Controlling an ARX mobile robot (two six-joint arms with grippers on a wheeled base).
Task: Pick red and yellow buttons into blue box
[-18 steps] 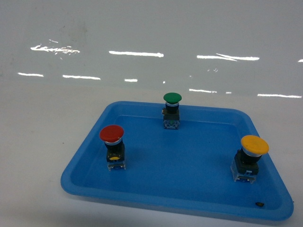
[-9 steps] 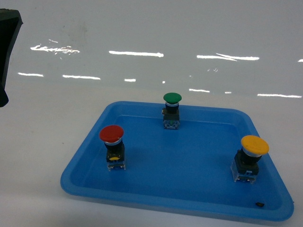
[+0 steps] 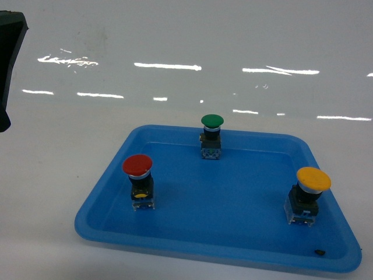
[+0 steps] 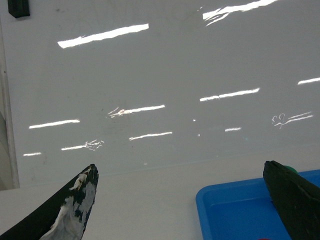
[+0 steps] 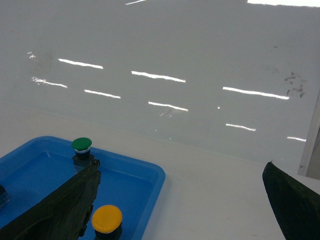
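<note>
Blue box (image 3: 105, 201): red button (image 3: 138, 181) at left, yellow button (image 3: 308, 195) at right, green button (image 3: 211, 136) at back. Both already inside; nothing left. My jaws both spread, empty.

The red button (image 3: 137, 165) stands upright in the blue box (image 3: 233, 198), near its left wall: a red mushroom cap on a black body with a clear base. The yellow button (image 3: 313, 178) stands upright by the right wall, built the same, well apart from the red one. In the right wrist view the yellow cap (image 5: 106, 219) sits just beside the right pincer's (image 5: 180, 210) left finger, below it. The box is a shallow blue tray.
</note>
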